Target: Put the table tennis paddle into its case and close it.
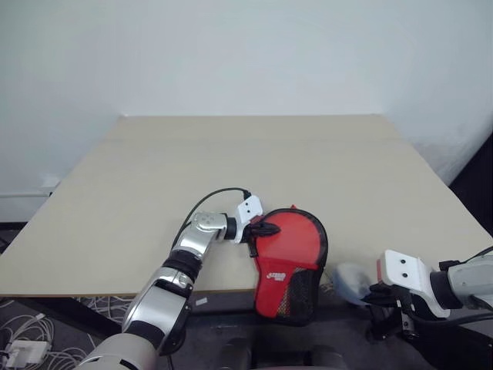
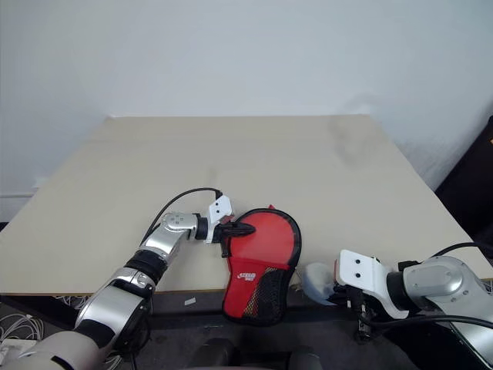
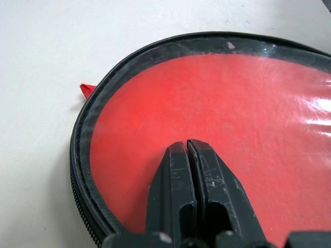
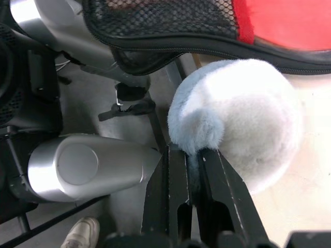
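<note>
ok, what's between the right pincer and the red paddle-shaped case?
A pale fluffy ball, gripped by the right pincer, beside the red fabric case; right wrist view.

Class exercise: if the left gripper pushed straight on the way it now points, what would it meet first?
The left gripper, shut, points along the case; it would likely meet the case's clear red face first, though whether it already touches is unclear.

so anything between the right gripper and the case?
Yes. The right gripper is shut on a pale fluffy ball, which sits between it and the case at the table's front edge. The left gripper is shut, resting on the case's clear panel.
</note>
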Motion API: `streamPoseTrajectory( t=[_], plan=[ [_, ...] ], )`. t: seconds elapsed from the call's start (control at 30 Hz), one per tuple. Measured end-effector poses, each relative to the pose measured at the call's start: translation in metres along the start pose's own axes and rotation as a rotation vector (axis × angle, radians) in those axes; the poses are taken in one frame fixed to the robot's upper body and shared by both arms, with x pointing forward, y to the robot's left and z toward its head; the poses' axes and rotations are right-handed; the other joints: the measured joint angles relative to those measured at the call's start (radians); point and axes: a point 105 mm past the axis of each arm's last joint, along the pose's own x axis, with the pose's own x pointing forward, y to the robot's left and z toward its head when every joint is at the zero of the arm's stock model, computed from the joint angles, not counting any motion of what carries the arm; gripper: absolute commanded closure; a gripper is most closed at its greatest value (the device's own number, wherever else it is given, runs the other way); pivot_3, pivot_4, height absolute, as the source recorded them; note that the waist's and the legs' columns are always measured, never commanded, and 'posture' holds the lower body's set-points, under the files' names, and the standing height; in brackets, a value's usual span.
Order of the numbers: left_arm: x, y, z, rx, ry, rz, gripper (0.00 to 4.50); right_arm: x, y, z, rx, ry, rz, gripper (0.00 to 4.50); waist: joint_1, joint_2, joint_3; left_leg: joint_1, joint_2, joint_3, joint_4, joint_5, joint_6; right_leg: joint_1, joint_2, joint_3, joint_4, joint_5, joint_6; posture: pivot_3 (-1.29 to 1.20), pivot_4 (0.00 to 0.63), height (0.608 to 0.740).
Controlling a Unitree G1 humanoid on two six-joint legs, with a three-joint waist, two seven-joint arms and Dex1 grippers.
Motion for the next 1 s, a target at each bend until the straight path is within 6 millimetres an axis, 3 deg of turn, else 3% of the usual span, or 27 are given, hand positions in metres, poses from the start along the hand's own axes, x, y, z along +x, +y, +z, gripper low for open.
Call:
streamPoseTrajectory(
  t=[0.23,0.33,0.6,1.0],
  plan=[
    [0.005,-0.02,0.005,0.017,-0.028,-0.114,4.5,0.001,-0.028,0.007,0.009,-0.029,-0.101,4.49,0.0,0.0,0.0,-0.001,0.0,0.0,0.001,0.0,0.0,-0.001,0.0,0.0,0.0,0.0,0.0,0.0,0.0,0.698],
    [0.005,-0.026,0.006,0.02,-0.029,-0.147,4.5,0.004,-0.028,0.012,0.017,-0.055,-0.096,4.49,0.001,0.0,0.0,-0.001,0.0,0.0,0.001,0.0,0.0,-0.001,0.0,0.0,0.0,0.0,0.0,0.0,0.0,0.698],
    [0.01,-0.03,0.008,0.019,-0.026,-0.182,4.5,0.015,0.009,0.03,-0.026,-0.109,0.05,4.49,0.004,0.0,0.0,-0.003,-0.001,-0.001,0.002,0.0,0.004,-0.001,0.0,0.0,-0.001,0.0,0.0,0.0,0.0,0.698],
    [0.018,-0.033,0.013,0.017,-0.01,-0.249,4.5,0.023,0.062,0.036,-0.004,-0.128,0.197,4.49,0.024,0.0,0.0,-0.005,-0.001,-0.001,0.004,-0.004,0.003,-0.001,-0.001,-0.001,-0.001,-0.002,0.003,0.0,0.0,0.698]
  ],
)
